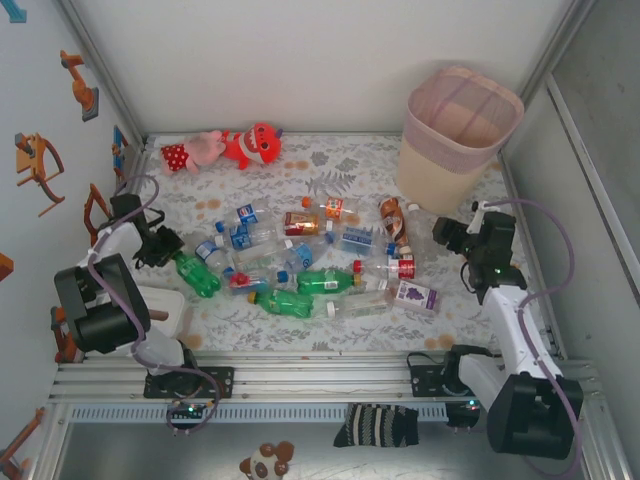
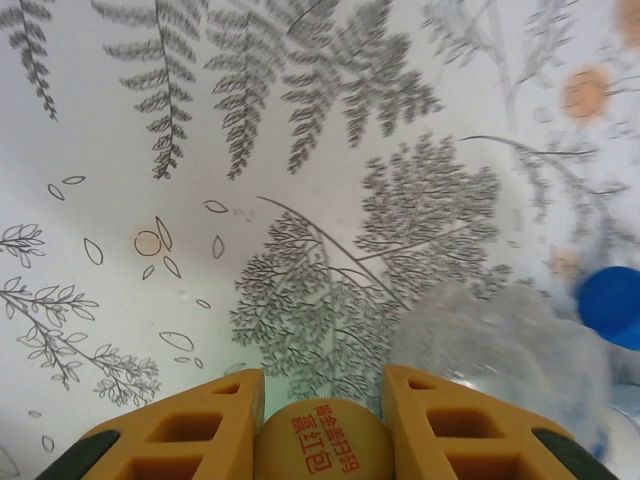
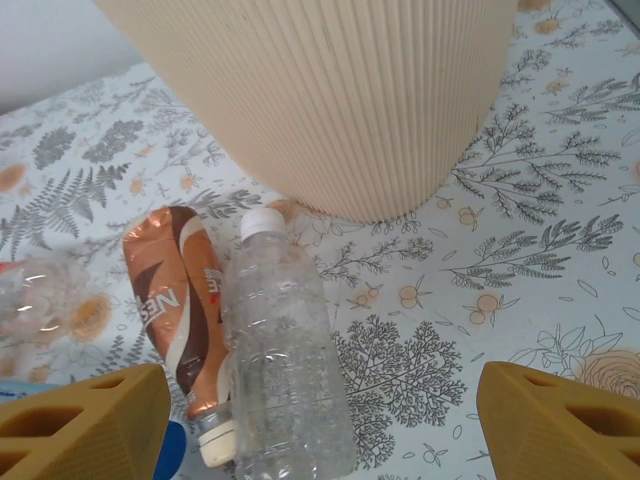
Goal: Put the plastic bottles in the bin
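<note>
Closest to the lens, the left gripper (image 2: 322,380) is pressed tight on a yellow cap (image 2: 320,445) with red lettering, one finger on each side, and that cap is all I've got. From above it sits at the left edge of the heap of bottles (image 1: 300,255), at the end of a green bottle (image 1: 197,277), so I reckon the cap is that one's, though the wrist view hides the body. Just beside it lies a blue-capped clear bottle (image 2: 500,360); whether they touch I can't tell. Over on the other side, the right gripper (image 3: 320,385) is spread wide and holding nothing, hanging over a white-capped clear bottle (image 3: 285,350) and a brown bottle (image 3: 170,290) that lie touching side by side, right by the bin (image 3: 320,100). That bin stands upright in the far right corner, well apart from my left hand with the whole heap between. Now the worries. A pinch on a cap alone is thin: I'd expect the body to swing as it lifts and twist out, or clip the neighbour and roll it away. It's a long carry too, so any slip drops it short. On the right, closing on that snug pair could catch both or squirt the smooth one sideways. With the bin wall this near, a careless swing could nudge or tip it.
</note>
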